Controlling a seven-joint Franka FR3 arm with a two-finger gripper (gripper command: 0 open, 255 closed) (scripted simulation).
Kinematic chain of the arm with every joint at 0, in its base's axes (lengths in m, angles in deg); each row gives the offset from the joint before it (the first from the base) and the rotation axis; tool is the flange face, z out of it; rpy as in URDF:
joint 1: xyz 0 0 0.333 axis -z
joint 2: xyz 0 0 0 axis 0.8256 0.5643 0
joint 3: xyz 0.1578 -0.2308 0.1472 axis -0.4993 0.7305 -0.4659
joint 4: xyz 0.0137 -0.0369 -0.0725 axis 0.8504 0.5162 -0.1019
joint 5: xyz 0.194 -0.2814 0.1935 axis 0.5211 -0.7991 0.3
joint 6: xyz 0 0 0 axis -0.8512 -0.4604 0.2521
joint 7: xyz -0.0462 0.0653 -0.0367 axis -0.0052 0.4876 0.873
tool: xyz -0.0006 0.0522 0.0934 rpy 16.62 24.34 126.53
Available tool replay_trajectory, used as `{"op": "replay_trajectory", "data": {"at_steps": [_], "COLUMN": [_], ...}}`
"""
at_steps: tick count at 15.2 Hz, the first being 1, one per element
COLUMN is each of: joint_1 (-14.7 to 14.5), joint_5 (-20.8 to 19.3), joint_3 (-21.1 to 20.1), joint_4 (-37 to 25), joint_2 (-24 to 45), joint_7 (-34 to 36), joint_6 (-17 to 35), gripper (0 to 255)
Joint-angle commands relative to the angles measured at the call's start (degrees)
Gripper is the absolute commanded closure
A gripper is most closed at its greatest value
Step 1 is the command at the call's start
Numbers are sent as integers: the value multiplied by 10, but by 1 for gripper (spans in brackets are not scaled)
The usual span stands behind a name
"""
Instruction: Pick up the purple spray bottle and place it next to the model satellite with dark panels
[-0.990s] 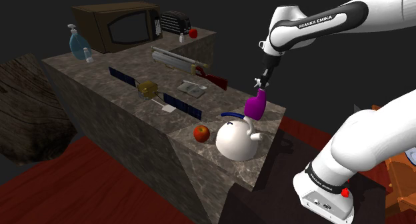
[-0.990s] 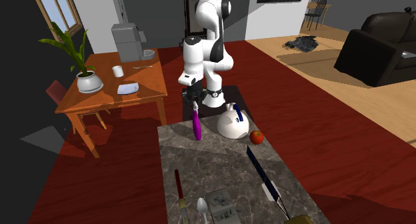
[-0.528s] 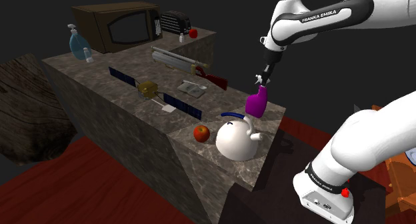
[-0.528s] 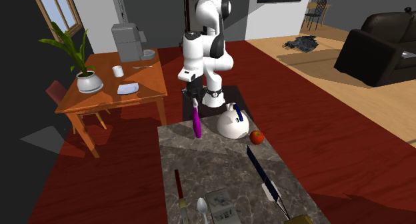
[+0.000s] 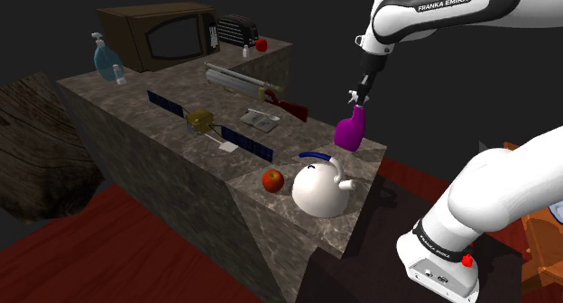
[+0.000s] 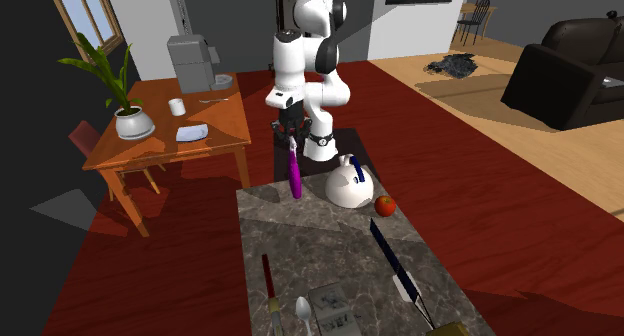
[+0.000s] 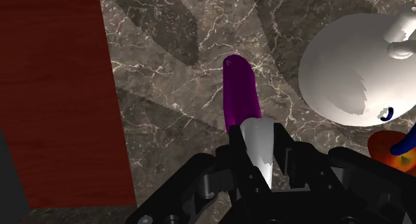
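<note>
One purple spray bottle [image 5: 351,130] hangs near upright, pale head up and base down, over the tabletop [image 5: 307,137] corner beside the white kettle [image 5: 316,188]. Its head is partly hidden by the fingers [image 7: 237,149] (narrowly parted, clamped on it). Base clearance cannot be judged.

White-capped purple spray bottle [image 5: 350,131] aloft, well apart from satellite [image 5: 201,122]

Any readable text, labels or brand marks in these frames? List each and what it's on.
"FRANKA EMIKA": dark band on the upper arm link, shoulder view.
Small lettering on the lower arm link: too small to read.
None on the purple spray bottle or the microwave.
</note>
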Motion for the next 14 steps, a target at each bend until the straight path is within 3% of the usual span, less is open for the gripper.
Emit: {"op": "replay_trajectory", "data": {"at_steps": [1,14], "joint_1": [0,-2], "joint_5": [0,5], "joint_3": [0,-7], "joint_4": [-13,-111], "joint_2": [-3,-6], "joint_7": [-1,-4], "joint_6": [-16,-117], "gripper": [255,255]}}
